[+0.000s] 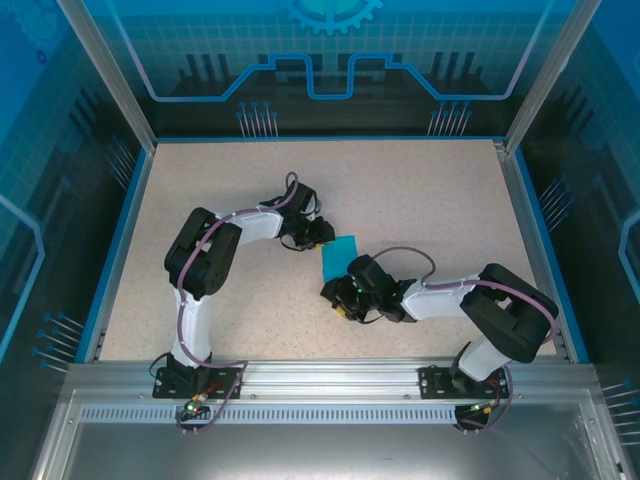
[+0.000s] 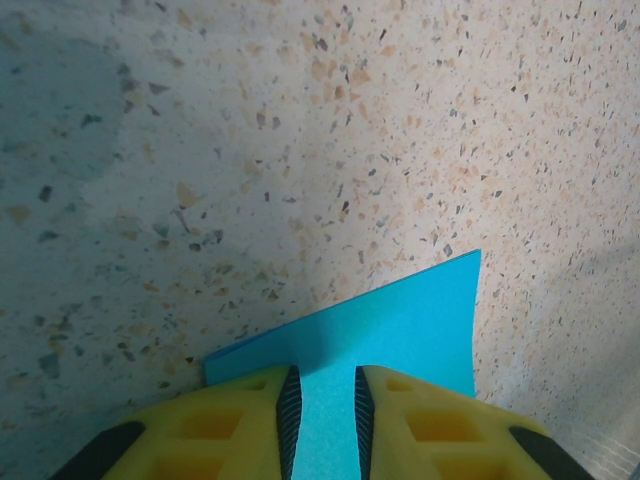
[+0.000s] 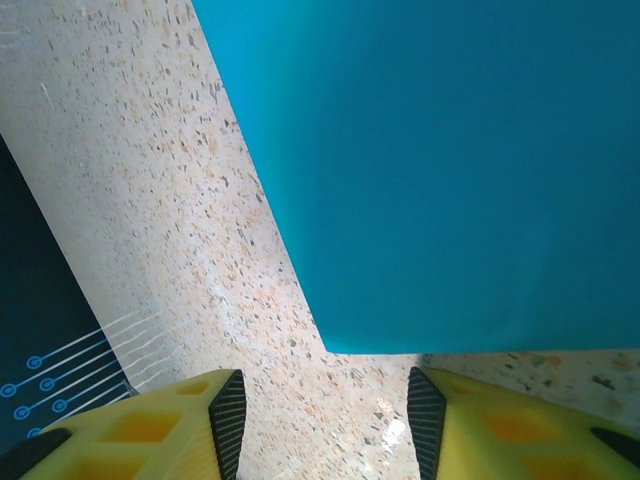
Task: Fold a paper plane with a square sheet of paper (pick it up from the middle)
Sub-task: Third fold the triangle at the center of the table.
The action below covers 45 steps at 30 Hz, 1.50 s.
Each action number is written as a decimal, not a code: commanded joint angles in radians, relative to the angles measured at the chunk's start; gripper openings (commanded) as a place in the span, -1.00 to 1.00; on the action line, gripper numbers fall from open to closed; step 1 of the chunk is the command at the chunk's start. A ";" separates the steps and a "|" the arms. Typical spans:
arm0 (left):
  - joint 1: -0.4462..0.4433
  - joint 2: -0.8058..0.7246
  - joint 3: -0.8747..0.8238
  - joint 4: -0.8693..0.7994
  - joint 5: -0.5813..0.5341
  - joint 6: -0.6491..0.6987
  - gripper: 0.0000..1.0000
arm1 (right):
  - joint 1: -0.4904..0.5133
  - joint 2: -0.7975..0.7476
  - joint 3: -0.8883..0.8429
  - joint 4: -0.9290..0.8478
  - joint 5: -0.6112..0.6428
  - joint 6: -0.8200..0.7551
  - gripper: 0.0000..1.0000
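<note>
Left claw [image 2: 326, 388] narrowly parted, right claw [image 3: 322, 390] spread

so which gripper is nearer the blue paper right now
Left. The left gripper is on the square sheet of paper, which shows between its jaws. The right gripper sits just short of the sheet's edge, bare table between its jaws.

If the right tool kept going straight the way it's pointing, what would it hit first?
Probably the teal-blue square paper sheet just ahead of the right tool; depth is unclear, so the speckled tabletop might come first.
</note>
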 commanded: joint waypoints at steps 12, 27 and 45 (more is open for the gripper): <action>0.006 0.032 -0.025 -0.080 -0.016 0.012 -0.49 | -0.022 -0.030 -0.024 0.044 0.128 0.004 -0.02; 0.006 0.037 -0.018 -0.081 -0.014 0.012 -0.48 | -0.106 -0.129 -0.084 0.031 0.159 -0.098 0.02; 0.006 0.035 -0.014 -0.086 -0.010 0.011 -0.48 | -0.248 -0.078 0.005 -0.008 -0.115 -0.390 0.05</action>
